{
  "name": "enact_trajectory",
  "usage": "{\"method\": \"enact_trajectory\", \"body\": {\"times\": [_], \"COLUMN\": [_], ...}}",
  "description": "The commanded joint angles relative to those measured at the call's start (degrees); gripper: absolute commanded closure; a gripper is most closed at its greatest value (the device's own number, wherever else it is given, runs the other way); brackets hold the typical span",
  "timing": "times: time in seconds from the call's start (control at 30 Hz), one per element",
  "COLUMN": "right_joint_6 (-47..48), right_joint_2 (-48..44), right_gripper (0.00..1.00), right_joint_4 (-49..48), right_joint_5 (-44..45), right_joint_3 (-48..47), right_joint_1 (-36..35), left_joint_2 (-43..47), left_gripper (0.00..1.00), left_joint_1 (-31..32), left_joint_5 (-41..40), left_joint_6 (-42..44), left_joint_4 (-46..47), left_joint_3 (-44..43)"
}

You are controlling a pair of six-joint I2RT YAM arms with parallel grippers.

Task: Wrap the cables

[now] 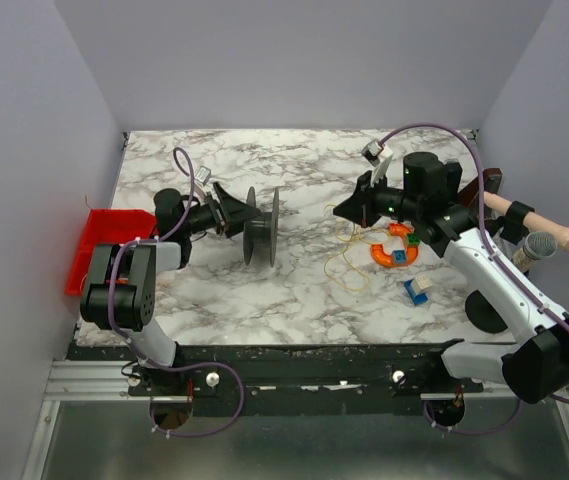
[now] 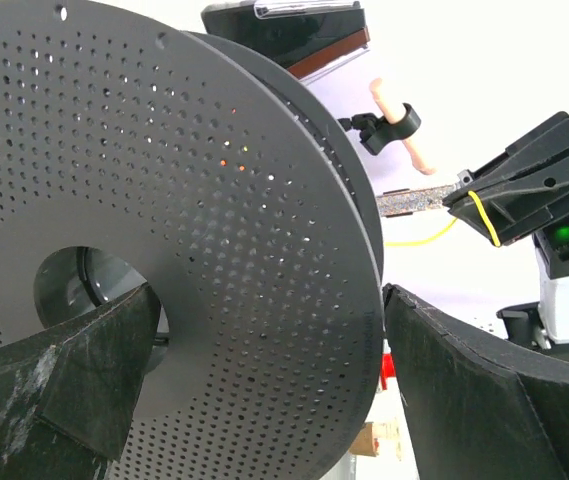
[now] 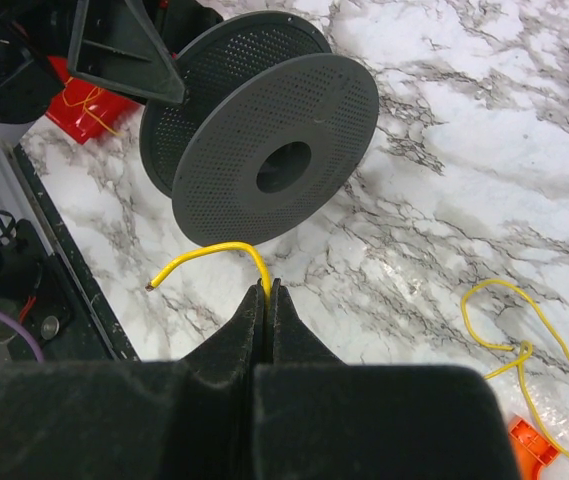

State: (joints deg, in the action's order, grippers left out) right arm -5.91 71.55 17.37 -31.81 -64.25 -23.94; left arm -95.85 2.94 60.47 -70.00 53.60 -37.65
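Observation:
The thin yellow cable (image 1: 349, 265) lies in loose loops on the marble table, right of centre. My right gripper (image 1: 349, 212) is shut on the cable near its free end; in the right wrist view the cable (image 3: 214, 248) curls out of the closed tips (image 3: 267, 288) toward the black perforated spool (image 3: 264, 140). The spool (image 1: 262, 228) stands on edge at the table's middle. My left gripper (image 1: 232, 212) is open around the near flange. In the left wrist view the fingers (image 2: 54, 390) bracket that flange (image 2: 214, 250), and the right gripper (image 2: 484, 200) with the cable (image 2: 424, 240) shows beyond.
A red bin (image 1: 99, 245) sits on the table at its left edge. An orange curved piece (image 1: 396, 250) and a blue-white block (image 1: 419, 290) lie under the right arm. Wooden-handled tools (image 1: 539, 225) and a black disc (image 1: 484, 310) are at the right edge.

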Motion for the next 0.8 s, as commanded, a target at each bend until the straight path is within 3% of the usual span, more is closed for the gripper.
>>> {"method": "enact_trajectory", "body": {"times": [0.0, 0.4, 0.77], "right_joint_6": [0.90, 1.17, 1.17], "right_joint_2": [-1.06, -0.62, -0.01], "right_gripper": [0.99, 0.99, 0.99], "right_joint_4": [1.53, 1.53, 1.53], "right_joint_5": [0.00, -0.27, -1.15], "right_joint_3": [-1.05, -0.97, -1.32], "right_joint_1": [-0.05, -0.14, -0.14], "left_joint_2": [4.00, 10.15, 12.79], "left_gripper": [0.01, 0.01, 0.01], "left_joint_1": [-0.39, -0.30, 1.71], "left_joint_5": [-1.23, -7.20, -14.31], "left_joint_6": [6.79, 30.34, 45.28], "left_joint_4": [-9.29, -43.29, -61.06], "left_joint_3": [-2.42, -11.21, -18.94]}}
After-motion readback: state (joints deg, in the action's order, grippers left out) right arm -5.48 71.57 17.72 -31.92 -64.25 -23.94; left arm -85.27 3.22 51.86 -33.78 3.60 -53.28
